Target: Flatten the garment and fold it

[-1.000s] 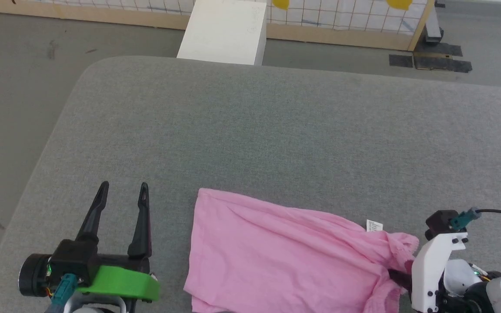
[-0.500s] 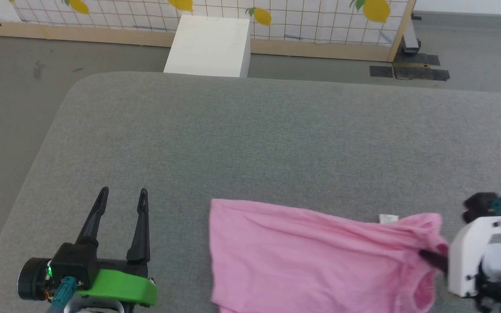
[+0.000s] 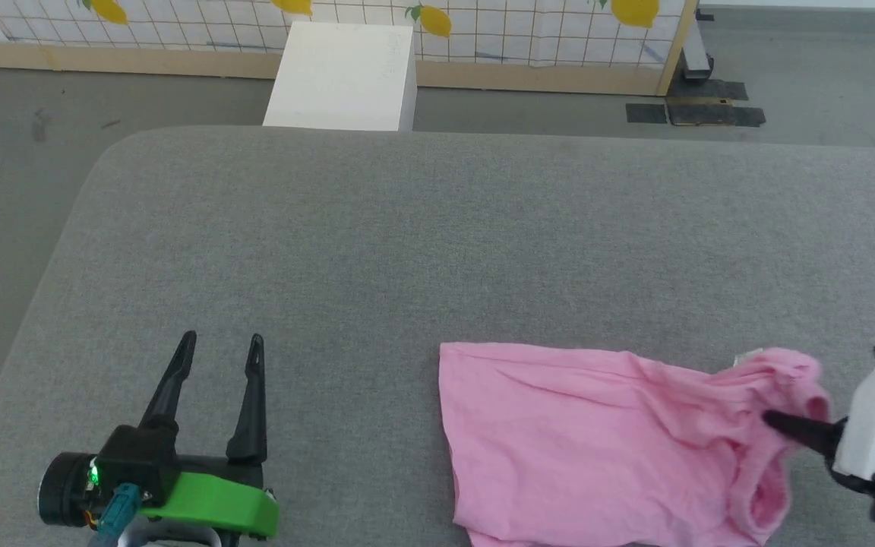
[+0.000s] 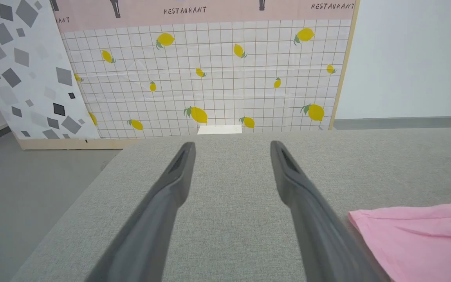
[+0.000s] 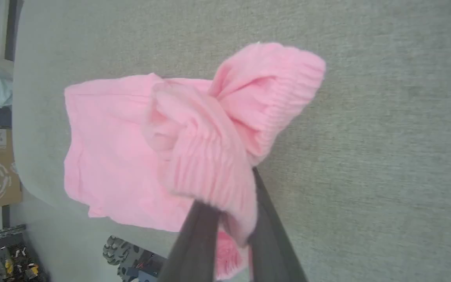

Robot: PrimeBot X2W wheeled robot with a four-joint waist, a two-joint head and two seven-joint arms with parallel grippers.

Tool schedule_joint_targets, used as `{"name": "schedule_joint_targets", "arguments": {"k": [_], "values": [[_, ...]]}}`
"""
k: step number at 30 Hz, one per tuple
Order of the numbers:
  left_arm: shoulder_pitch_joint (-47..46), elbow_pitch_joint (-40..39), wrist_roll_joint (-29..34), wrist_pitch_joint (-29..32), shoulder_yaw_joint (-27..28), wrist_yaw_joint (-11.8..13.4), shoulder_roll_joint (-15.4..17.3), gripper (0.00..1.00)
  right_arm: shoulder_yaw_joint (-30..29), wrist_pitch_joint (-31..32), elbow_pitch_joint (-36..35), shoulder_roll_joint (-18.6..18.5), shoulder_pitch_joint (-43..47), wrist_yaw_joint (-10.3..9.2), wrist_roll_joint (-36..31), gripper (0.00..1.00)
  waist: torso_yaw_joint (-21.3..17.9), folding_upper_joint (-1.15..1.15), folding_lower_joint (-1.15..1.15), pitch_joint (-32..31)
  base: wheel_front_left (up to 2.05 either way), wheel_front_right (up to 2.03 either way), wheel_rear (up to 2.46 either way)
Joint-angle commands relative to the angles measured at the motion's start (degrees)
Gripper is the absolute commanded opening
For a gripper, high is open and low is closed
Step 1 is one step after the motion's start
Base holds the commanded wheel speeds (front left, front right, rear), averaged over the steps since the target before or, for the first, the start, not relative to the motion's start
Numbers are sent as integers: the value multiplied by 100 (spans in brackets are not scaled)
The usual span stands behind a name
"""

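Note:
The pink garment (image 3: 604,441) lies on the grey table (image 3: 437,235) at the near right, its gathered elastic band bunched and lifted at the right end. My right gripper (image 3: 775,420) is shut on that band; in the right wrist view the ribbed band (image 5: 210,164) drapes over my two dark fingers (image 5: 264,235). My left gripper (image 3: 221,342) stands open at the near left, well apart from the garment's left edge. In the left wrist view the garment (image 4: 421,239) shows at the lower right, beside my open fingers (image 4: 178,172).
A white box (image 3: 342,76) stands on the floor beyond the table's far edge, before a lemon-patterned panel (image 3: 331,23). Black tape patches (image 3: 696,114) mark the floor at the far right. The table's left edge runs close to my left gripper.
My right gripper has pulled the garment's band end rightward and up, dragging the whole garment right across the table. The head camera has shifted too. The left gripper has stayed open and in place.

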Motion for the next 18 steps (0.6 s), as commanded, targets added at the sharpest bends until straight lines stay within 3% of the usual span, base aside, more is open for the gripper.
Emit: {"name": "schedule_joint_targets", "arguments": {"k": [1,6,10,18], "values": [[-11,6,11,-26,-18,-26,-14,100,-53,166,-52,203,-71,-6,243,0,3,37,0,-7,0,0,0],[-19,21,1,-24,-40,-27,-9,100,-320,784,-92,995,-45,-6,1149,0,-3,37,0,-22,0,0,0],[-35,22,-15,-13,-42,-25,2,100,-243,969,-78,1252,-139,-6,1508,0,-27,37,0,2,0,0,0],[-198,45,-8,25,-137,-75,-27,100,874,129,277,1326,-372,-6,1673,0,67,37,0,55,0,0,0]]}}
